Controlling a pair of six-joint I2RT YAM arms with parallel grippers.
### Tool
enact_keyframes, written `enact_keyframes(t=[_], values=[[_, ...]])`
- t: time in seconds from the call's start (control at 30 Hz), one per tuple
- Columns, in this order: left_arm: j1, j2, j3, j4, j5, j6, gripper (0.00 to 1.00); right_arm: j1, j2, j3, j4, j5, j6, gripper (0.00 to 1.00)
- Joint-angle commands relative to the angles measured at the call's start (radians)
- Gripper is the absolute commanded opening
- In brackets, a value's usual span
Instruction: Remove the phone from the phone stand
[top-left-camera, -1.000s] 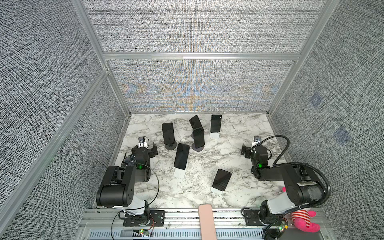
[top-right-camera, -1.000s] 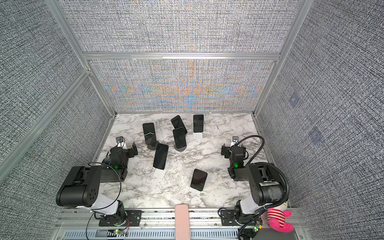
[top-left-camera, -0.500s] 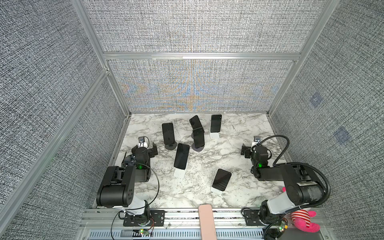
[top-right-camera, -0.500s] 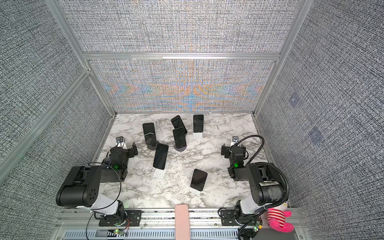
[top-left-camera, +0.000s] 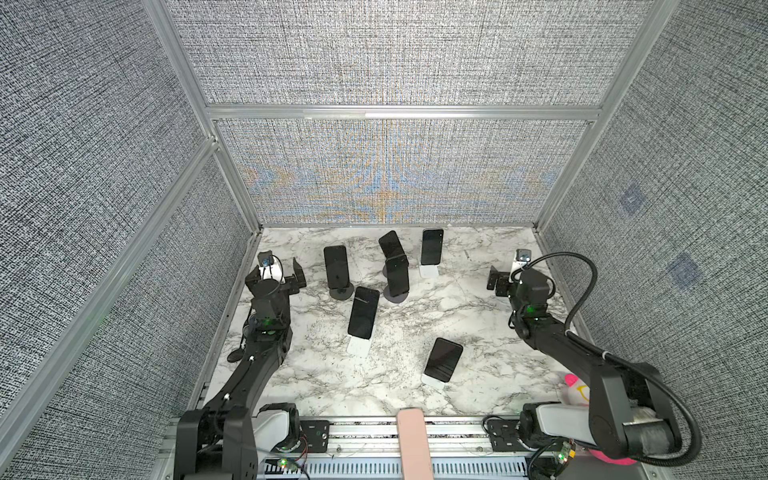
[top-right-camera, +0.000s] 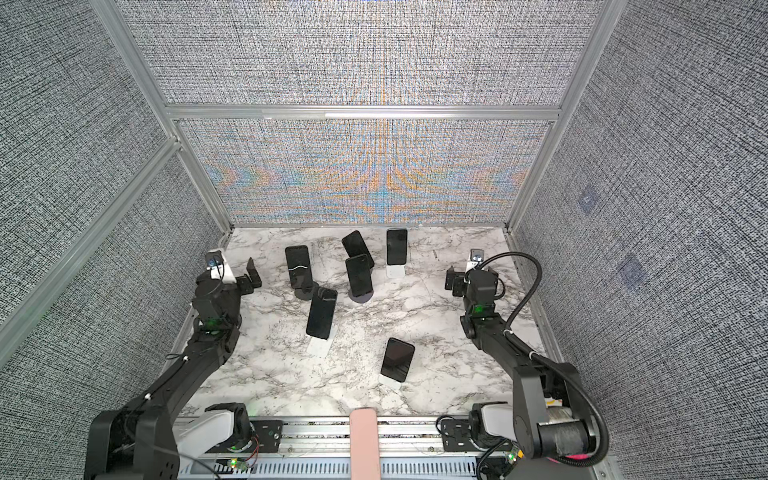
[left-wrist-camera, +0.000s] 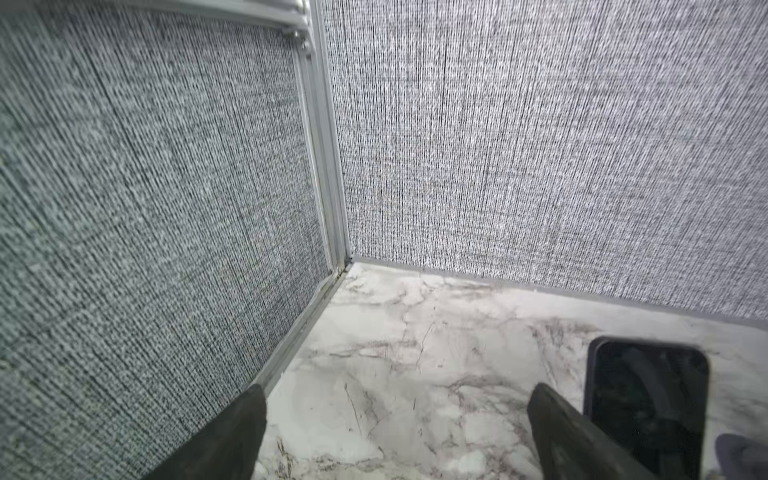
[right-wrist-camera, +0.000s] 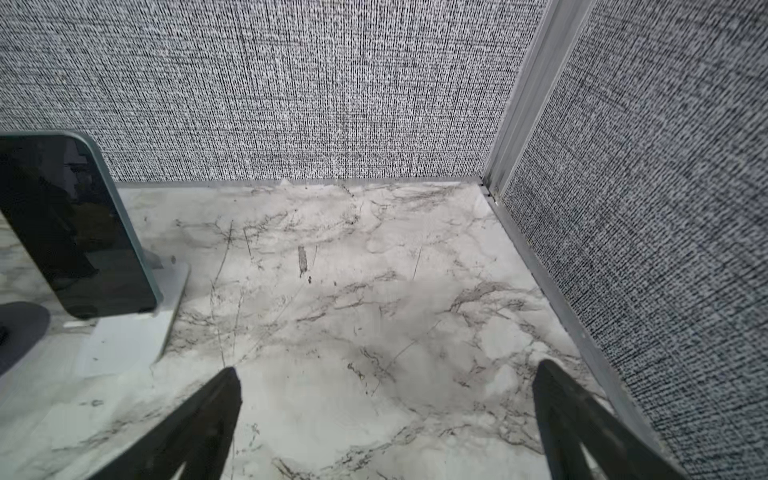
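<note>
Several black phones stand on stands on the marble table. In both top views one phone sits on a round dark stand beside my left gripper. Another phone leans on a white stand at the back. My right gripper is right of it. The left wrist view shows the left gripper open over bare marble, a phone just outside one finger. The right gripper is open and empty, with a phone on its white stand off to one side.
More phones on stands fill the middle: a tilted one, one on a round base, one and one on white stands. Grey fabric walls enclose three sides. A pink bar and a plush toy sit at the front.
</note>
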Motion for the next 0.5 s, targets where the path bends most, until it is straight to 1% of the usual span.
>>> enact_keyframes(t=[0.0,0.13,0.23,0.3,0.4,0.43,0.47], values=[[0.000,-0.015,0.123,-0.363,0.091,-0.034,0.98,0.002,-0.033,0.130,-0.443,-0.027,0.074,0.99],[0.000,0.044,0.314,-0.599,0.190,-0.118,0.98,0.003,-0.013,0.315,-0.756,-0.072,0.102,0.99],[-0.007,0.114,0.416,-0.674,0.282,-0.208,0.98,0.001,0.020,0.432,-0.929,-0.079,0.127,0.99],[-0.032,0.158,0.467,-0.695,0.311,-0.232,0.98,0.002,0.032,0.464,-0.986,-0.098,0.145,0.99],[-0.089,0.235,0.536,-0.723,0.287,-0.191,0.98,0.002,0.025,0.463,-0.997,-0.164,0.162,0.99],[-0.096,0.262,0.556,-0.722,0.314,-0.181,0.98,0.002,0.021,0.458,-0.992,-0.198,0.161,0.99],[-0.097,0.282,0.561,-0.703,0.367,-0.174,0.98,0.002,0.019,0.455,-0.992,-0.220,0.161,0.99]])
